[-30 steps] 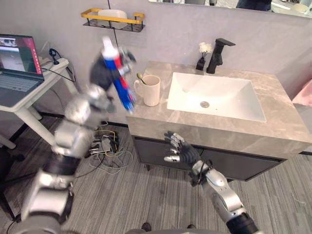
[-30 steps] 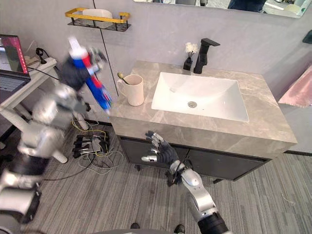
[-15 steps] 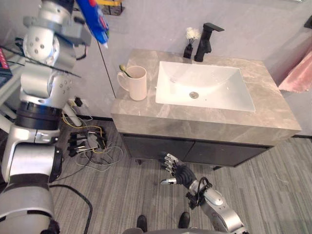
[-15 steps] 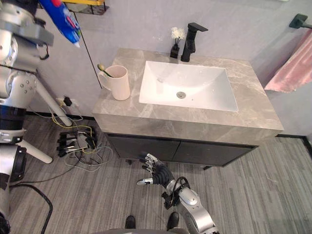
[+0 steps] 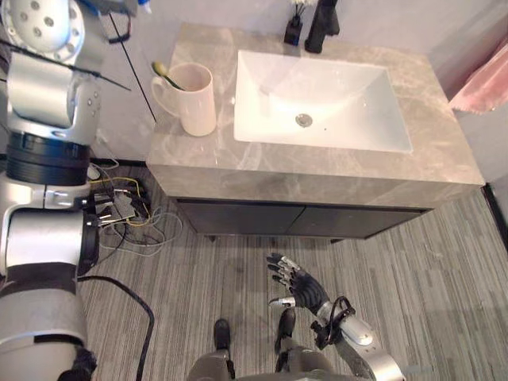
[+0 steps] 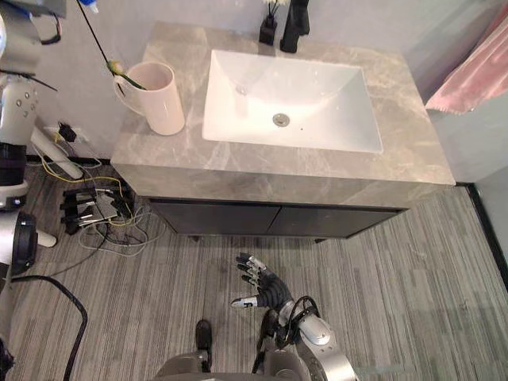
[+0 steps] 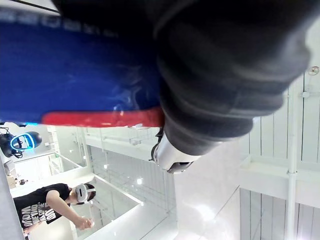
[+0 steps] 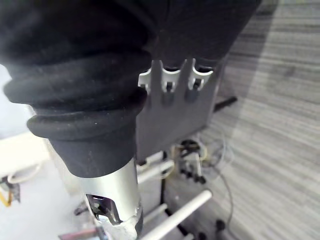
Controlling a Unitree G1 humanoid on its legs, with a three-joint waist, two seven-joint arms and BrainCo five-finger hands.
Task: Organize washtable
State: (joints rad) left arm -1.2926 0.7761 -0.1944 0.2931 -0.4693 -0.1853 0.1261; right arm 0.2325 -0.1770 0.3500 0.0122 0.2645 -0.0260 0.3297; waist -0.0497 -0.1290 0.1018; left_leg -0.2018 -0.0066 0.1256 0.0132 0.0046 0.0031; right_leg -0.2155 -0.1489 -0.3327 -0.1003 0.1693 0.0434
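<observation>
My left hand [image 7: 220, 75] is raised high by the wall, shut on a blue toothpaste tube [image 7: 75, 75] with a red band. The tube's lower tip [image 5: 127, 5] just shows at the top edge of the left eye view. On the grey stone washtable [image 5: 262, 171], at its left end, stands a cream mug [image 5: 194, 99] with a green-headed toothbrush [image 5: 163, 71] in it. My right hand [image 5: 298, 286] hangs open low over the floor, in front of the cabinet, holding nothing.
A white basin [image 5: 317, 99] fills the counter's middle, with a black tap [image 5: 321, 24] and a small black vase [image 5: 294, 28] behind it. A pink towel [image 5: 484, 75] hangs at the right. Plugs and cables [image 5: 119, 214] lie on the floor left of the cabinet. A person [image 7: 50, 205] shows in the mirror.
The camera has tilted down toward the floor. My left arm has lifted the tube up along the wall until it is almost out of the eye views. The right hand stays low and open.
</observation>
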